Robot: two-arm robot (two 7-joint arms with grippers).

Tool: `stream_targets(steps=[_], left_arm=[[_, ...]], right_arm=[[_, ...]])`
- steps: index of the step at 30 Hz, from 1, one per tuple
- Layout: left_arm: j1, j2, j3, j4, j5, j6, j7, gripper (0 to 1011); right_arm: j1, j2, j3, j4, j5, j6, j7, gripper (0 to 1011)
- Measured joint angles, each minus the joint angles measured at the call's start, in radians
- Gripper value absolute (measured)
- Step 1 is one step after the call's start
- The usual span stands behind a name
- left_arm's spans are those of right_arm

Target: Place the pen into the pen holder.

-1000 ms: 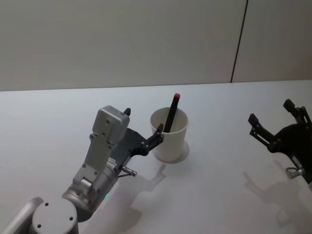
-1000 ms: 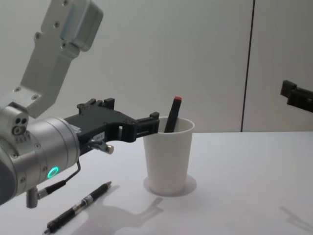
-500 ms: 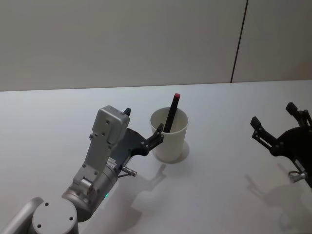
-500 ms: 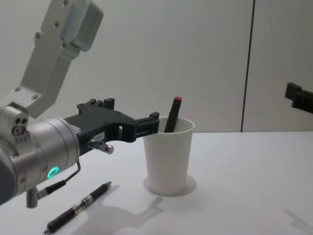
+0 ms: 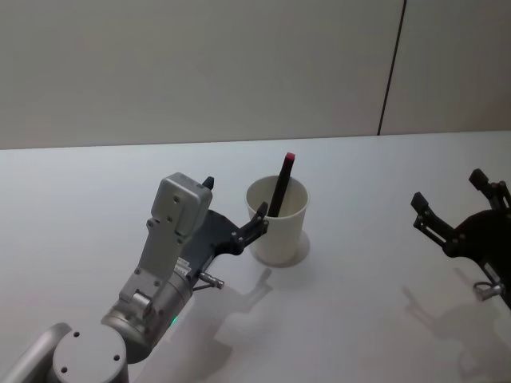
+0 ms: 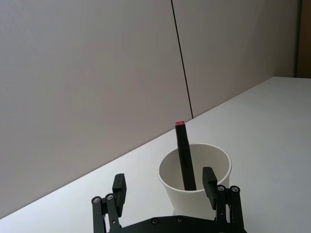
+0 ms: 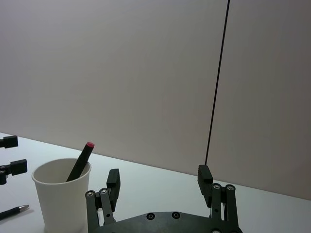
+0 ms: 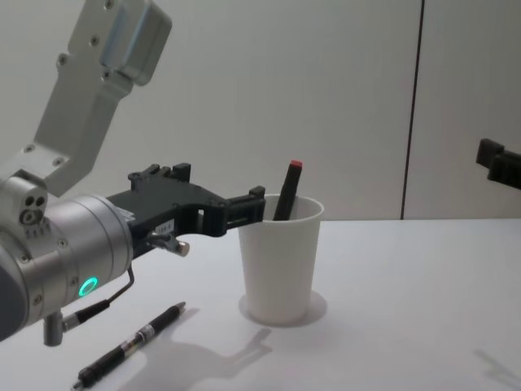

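1. Everything rides on the table [image 5: 359, 319], flat and white, so the cup stands steady at the centre of the head view
2. There's the left end effector [image 5: 235, 196], jaws apart and gripping nothing, hanging just beside the cup's left rim, which reads to me as a let-go pose
3. Over at the right edge, the right end effector [image 5: 447, 187] idles, jaws apart too, well clear of the cup
4. The pen holder [image 5: 279, 227] is upright, mouth up, ready to receive
5. The pen [image 5: 281, 187] is inside it, red end up, long axis near upright, leaning upper right against the rim
6. A second pen [image 8: 130, 346] lies flat at the chest view's lower left, long axis diagonal, pointed end toward the cup
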Motion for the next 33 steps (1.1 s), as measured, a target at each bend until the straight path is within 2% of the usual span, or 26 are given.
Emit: stream_targets(steps=[9,19,33], left_arm=[[0.001,0.000,0.000,0.000,0.007,0.005,0.002,1000],[0.003,-0.001,-0.006,-0.014,0.011,0.051,0.016,1000],[0.009,0.013,-0.036,-0.044,-0.085,0.185,0.017,1000]], right_arm=[[-0.001,0.001,0.000,-0.001,0.000,0.000,-0.001,1002],[-0.002,0.001,0.000,-0.003,0.000,0.000,-0.001,1002],[-0.003,0.001,0.000,-0.003,0.000,0.000,-0.001,1002]])
